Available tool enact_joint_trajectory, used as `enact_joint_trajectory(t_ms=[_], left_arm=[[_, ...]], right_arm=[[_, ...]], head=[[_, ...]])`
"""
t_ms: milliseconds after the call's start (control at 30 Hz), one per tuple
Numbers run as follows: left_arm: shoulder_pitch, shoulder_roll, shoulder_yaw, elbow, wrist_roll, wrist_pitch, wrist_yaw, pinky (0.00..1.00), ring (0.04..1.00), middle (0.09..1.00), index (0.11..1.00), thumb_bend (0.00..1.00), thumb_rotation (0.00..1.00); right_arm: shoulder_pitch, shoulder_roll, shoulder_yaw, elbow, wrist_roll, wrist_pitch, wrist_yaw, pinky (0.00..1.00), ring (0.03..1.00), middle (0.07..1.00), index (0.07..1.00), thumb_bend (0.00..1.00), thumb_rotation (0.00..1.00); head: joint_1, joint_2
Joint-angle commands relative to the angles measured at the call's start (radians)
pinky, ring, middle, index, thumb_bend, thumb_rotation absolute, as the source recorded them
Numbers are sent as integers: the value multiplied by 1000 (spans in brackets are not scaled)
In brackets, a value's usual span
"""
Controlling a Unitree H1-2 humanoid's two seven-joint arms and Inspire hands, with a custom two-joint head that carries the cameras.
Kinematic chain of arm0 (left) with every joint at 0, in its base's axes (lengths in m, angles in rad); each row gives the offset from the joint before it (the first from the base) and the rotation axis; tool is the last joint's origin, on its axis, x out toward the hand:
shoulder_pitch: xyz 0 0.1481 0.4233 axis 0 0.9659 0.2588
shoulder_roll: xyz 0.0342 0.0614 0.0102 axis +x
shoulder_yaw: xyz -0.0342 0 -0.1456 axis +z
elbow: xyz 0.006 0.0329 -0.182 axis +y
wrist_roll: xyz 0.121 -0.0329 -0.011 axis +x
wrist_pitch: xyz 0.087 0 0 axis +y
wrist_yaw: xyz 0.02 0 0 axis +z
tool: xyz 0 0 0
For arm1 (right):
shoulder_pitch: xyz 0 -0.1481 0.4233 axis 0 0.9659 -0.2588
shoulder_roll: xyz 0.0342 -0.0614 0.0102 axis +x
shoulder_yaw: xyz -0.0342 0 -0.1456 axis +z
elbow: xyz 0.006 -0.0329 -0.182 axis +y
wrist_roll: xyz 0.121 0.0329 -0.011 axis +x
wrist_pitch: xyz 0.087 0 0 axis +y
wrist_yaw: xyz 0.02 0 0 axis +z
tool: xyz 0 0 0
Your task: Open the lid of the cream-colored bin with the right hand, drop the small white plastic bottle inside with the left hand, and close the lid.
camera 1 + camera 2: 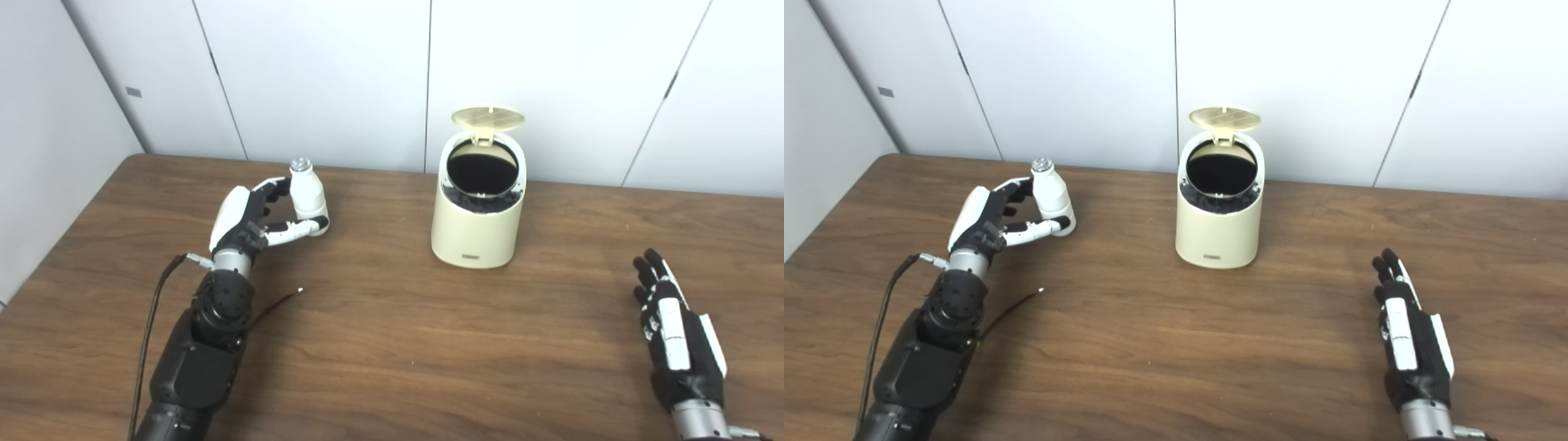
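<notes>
**Bin open, bottle in the left hand's fingers**

On the wooden counter (pixel 392 343), in the left eye view, the cream-colored bin (pixel 478 226) stands a little toward 2 o'clock from the middle, close to the white wall panels (pixel 318 73). Its round lid (pixel 488 117) is tipped up at the bin's 12 o'clock edge, leaving the dark opening bare. At about 9 o'clock from the bin, well apart from it, the small white plastic bottle (pixel 307 193) stands upright with its base on or just above the wood; which, I cannot tell. The left hand (pixel 248 223) is wrapped partly around the bottle: fingers (pixel 272 187) touch its upper side and the thumb (pixel 297 229) crosses its base. A thin black cable (pixel 278 303) lies loose beside the left forearm. The right hand (pixel 674 331) hovers at 4 o'clock from the bin, far from it, fingers straight and held wide, holding nothing.

In the right eye view, the same layout sits shifted leftward. The bin (pixel 1220 220) has its lid (pixel 1225 117) raised, and a small label shows near its foot. The bottle (pixel 1051 193), with its silvery cap, sits between the left hand's (pixel 989 223) fingers and thumb at 9 o'clock. The right hand (pixel 1409 340) hovers flat-fingered and empty at 4 o'clock, palm side hidden.
</notes>
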Motion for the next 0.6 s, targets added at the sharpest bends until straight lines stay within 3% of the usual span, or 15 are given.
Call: enact_joint_trajectory(t_ms=[0, 267, 567], left_arm=[[-54, 23, 9, -6, 5, -34, 25, 800, 848, 815, 817, 850, 350], [-66, 16, 6, -4, 6, -41, 26, 806, 838, 798, 813, 845, 338], [-75, 16, -2, 1, 12, -36, 21, 746, 807, 799, 810, 842, 332]], right_arm=[[-5, 2, 4, -4, -6, -18, -4, 1000, 996, 945, 958, 611, 894], [-1, 7, 8, -19, -17, 3, -18, 1000, 999, 943, 952, 606, 904], [3, 5, 8, -20, -27, 3, -22, 1000, 989, 932, 947, 606, 903]], head=[[1, 0], [-1, 4], [2, 9]])
